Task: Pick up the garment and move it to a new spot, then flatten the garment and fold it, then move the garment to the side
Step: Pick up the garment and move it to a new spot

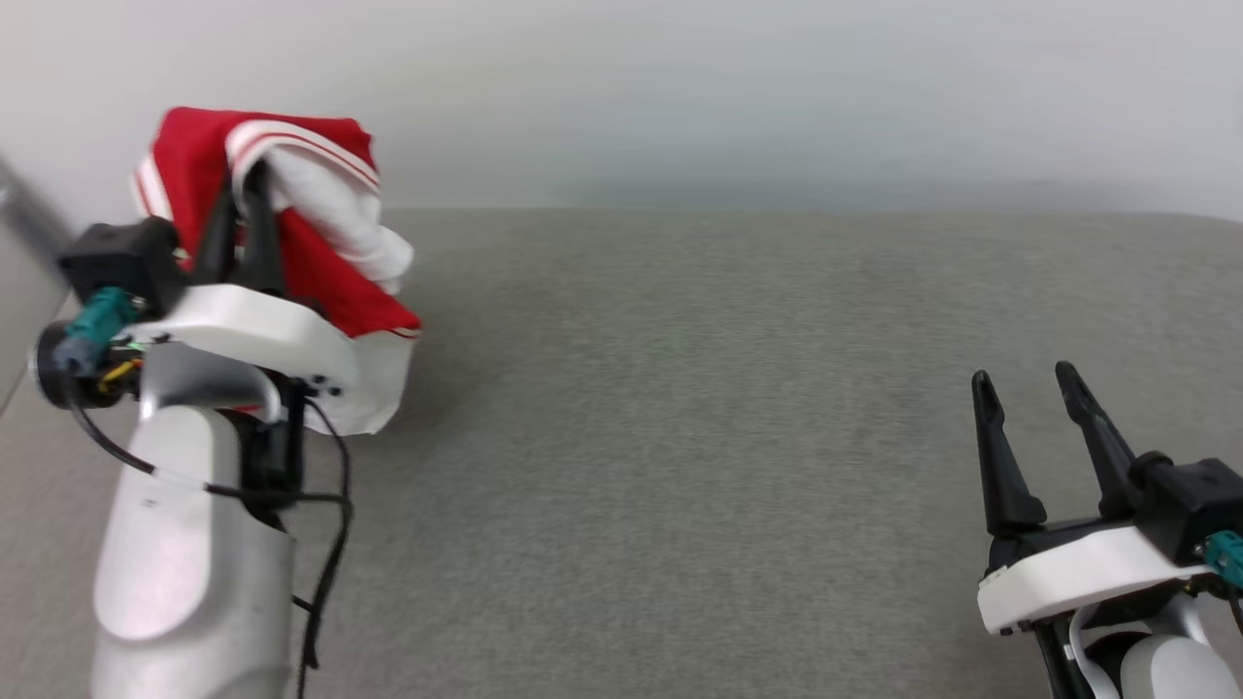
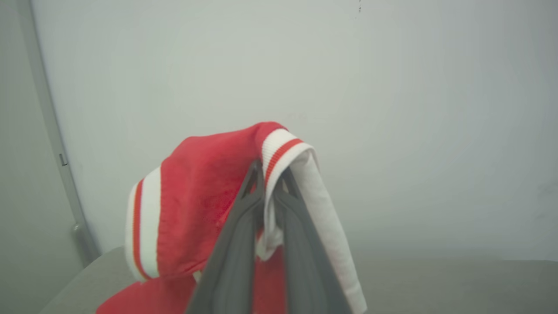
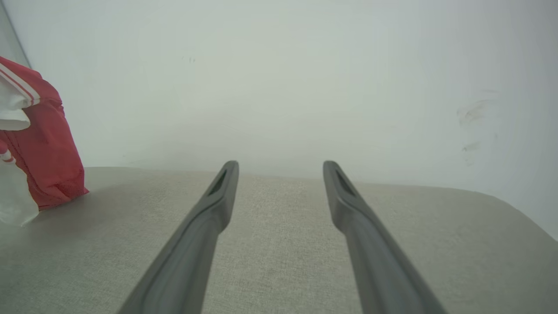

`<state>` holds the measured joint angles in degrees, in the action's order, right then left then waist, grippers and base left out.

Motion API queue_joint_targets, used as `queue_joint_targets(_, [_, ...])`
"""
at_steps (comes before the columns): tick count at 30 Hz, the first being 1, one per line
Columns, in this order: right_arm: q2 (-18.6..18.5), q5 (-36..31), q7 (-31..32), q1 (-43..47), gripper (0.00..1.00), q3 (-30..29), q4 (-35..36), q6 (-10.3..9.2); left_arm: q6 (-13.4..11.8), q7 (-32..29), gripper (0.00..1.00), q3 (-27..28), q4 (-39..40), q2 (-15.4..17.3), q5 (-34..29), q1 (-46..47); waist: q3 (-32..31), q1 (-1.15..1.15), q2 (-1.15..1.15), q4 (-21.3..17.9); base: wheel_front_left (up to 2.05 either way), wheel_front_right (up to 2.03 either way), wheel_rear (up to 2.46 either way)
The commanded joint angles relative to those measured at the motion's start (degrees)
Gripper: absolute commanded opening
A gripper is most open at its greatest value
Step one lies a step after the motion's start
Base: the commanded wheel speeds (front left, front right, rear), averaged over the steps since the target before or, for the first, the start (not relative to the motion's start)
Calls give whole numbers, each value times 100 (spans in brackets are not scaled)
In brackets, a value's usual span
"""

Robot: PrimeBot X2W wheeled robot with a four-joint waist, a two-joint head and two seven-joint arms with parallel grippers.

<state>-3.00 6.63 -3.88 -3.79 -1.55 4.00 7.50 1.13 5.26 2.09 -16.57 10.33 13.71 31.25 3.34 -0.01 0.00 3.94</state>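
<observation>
The garment, red with white sleeves and red-and-white striped trim, hangs bunched at the far left, above the grey surface. My left gripper is shut on it near a striped edge; in the left wrist view the garment drapes over both sides of the closed left gripper. Its lower folds reach the surface at the left edge of the right wrist view. My right gripper stands open at the lower right, far from the cloth, and the right gripper has nothing between its fingers.
A grey fabric-covered surface spreads across the whole work area, ending at a pale wall behind. A grey vertical strip runs along the wall at the far left. Loose black cables hang from my left forearm.
</observation>
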Motion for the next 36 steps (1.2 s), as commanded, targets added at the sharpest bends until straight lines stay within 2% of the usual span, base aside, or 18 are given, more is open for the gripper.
queue_joint_targets(1, [13,16,23,104,100,-28,5,-2,47,-3,0,-96,125,-85,17,-129,-157,1,0,-365,0,0,0])
queue_joint_targets(9, [12,49,81,155,100,-78,85,-2,210,-227,0,-745,741,-530,176,-609,-65,1,0,-1157,0,0,0])
queue_joint_targets(15, [14,137,40,15,100,-124,96,-1,293,-392,0,-1562,879,-682,237,-835,340,1,0,-1509,0,0,0])
queue_joint_targets(20, [11,203,-60,-127,100,-116,35,-2,339,-501,0,-2387,642,-730,225,-909,714,1,0,-1630,0,0,0])
queue_joint_targets(21, [11,203,-60,-127,100,-116,35,-2,339,-501,0,-2387,642,-730,225,-909,714,1,0,-1630,0,0,0])
queue_joint_targets(32, [12,310,-281,-430,100,-57,-230,-2,450,-403,0,-3737,-331,-744,352,-753,1271,1,0,-1597,0,0,0])
queue_joint_targets(33, [13,307,-303,-446,100,-66,-256,-2,448,-356,33,-3808,-394,-745,357,-708,1269,1,0,-1575,0,0,0])
queue_joint_targets(34, [12,293,-312,-448,100,-86,-285,-2,437,-280,81,-3875,-444,-746,370,-675,1243,1,0,-1545,0,0,0])
queue_joint_targets(35, [12,275,-314,-440,100,-99,-311,-2,405,-177,100,-3929,-456,-746,431,-663,1210,1,0,-1512,0,0,0])
queue_joint_targets(36, [12,253,-310,-426,100,-118,-331,-2,365,-55,100,-3968,-468,-745,449,-636,1167,1,0,-1477,0,0,0])
